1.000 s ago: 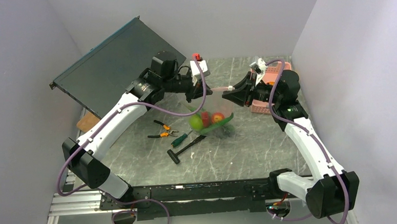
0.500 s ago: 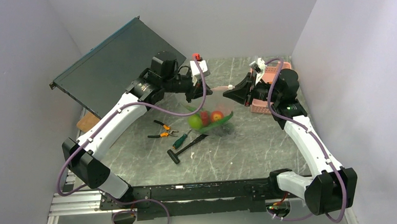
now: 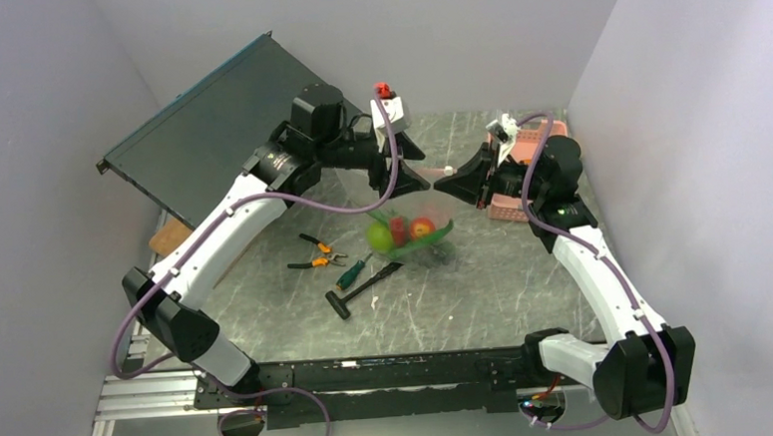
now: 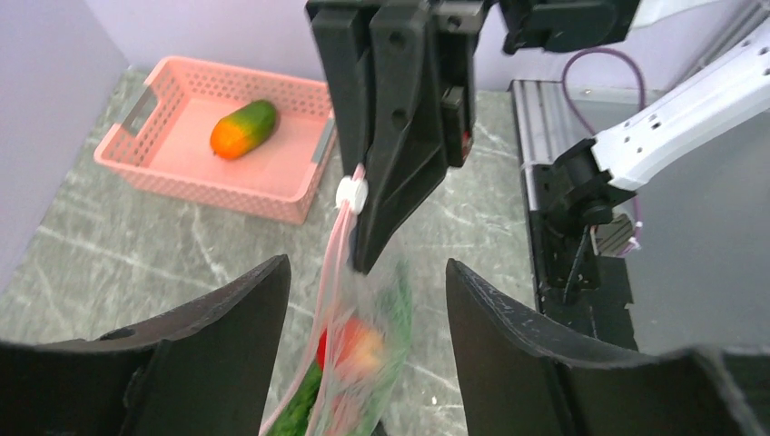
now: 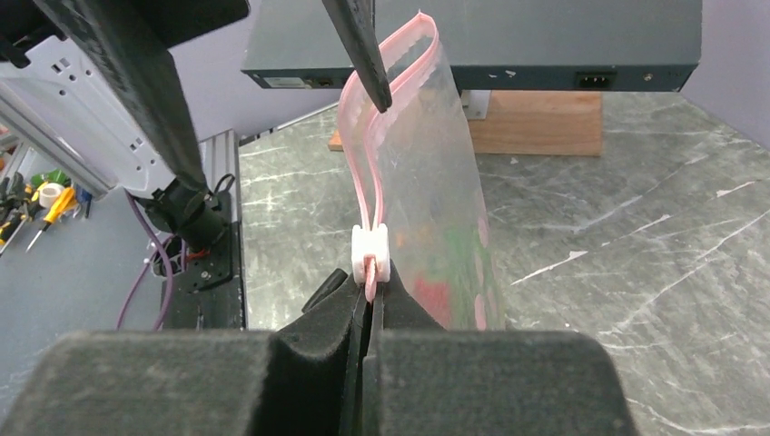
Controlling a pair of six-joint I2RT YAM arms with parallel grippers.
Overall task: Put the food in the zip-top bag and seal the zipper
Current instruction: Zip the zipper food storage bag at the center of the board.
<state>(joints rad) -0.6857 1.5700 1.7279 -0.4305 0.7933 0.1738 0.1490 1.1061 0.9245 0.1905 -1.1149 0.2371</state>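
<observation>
The clear zip-top bag (image 3: pixel 410 227) hangs from my right gripper (image 3: pixel 444 182), its bottom on the table. Inside it are a green apple (image 3: pixel 381 238), a red tomato (image 3: pixel 423 226), a red chili (image 3: pixel 398 229) and a green cucumber (image 3: pixel 435 237). My right gripper (image 5: pixel 368 291) is shut on the pink zipper (image 5: pixel 363 195) just below the white slider (image 5: pixel 370 250). Past the slider the two pink strips stand apart. My left gripper (image 3: pixel 415 167) is open, its fingers on either side of the bag (image 4: pixel 363 354) without touching it. An orange-green mango (image 4: pixel 243 129) lies in the pink basket (image 4: pixel 300 195).
Orange-handled pliers (image 3: pixel 316 254), a green-handled screwdriver (image 3: pixel 350 273) and a black hammer (image 3: pixel 361 289) lie left of the bag. A dark flat box (image 3: pixel 218 127) leans at the back left over a wooden block (image 3: pixel 169 239). The pink basket (image 3: pixel 550 129) sits behind the right arm.
My left gripper has opened, let go of the bag's edge and lifted toward the right gripper. The bag now hangs from the right gripper alone, which tightened shut.
</observation>
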